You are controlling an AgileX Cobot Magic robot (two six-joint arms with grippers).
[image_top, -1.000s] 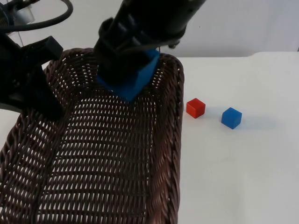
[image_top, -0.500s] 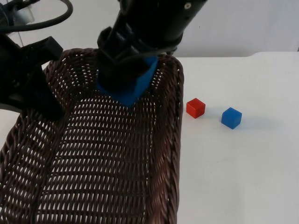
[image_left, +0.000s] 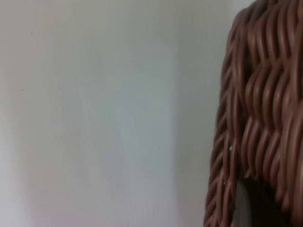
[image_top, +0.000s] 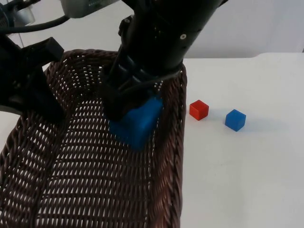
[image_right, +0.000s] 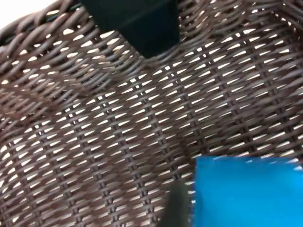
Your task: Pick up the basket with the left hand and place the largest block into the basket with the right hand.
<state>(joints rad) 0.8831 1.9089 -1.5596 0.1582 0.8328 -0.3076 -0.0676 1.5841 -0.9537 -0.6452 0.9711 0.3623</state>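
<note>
We see a white desk (image_top: 247, 180) that ends at a pale grey wall (image_top: 266, 23) at its far edge. A dark brown woven basket (image_top: 28, 156) is over the left half of the desk. On the bare desk just to the right of the basket lie a small red block (image_top: 199, 109) and a small blue block (image_top: 235, 119), near each other but not touching.

The left gripper (image_top: 33, 90) is at the far left part of the basket rim and grasps it there; in the left wrist view the woven rim (image_left: 255, 118) stands close in front of the pale surface.

The right gripper (image_top: 130, 107) reaches down inside the basket, near its far right wall. Its fingers are open and have let go of the large blue block (image_top: 137, 124), which sticks out below them, tilted, with one corner pointing down to the basket floor. We cannot tell if the block already touches the weave. In the right wrist view the large blue block (image_right: 246, 191) is just beside one dark finger (image_right: 179, 208), with the basket floor (image_right: 118, 142) behind it.
</note>
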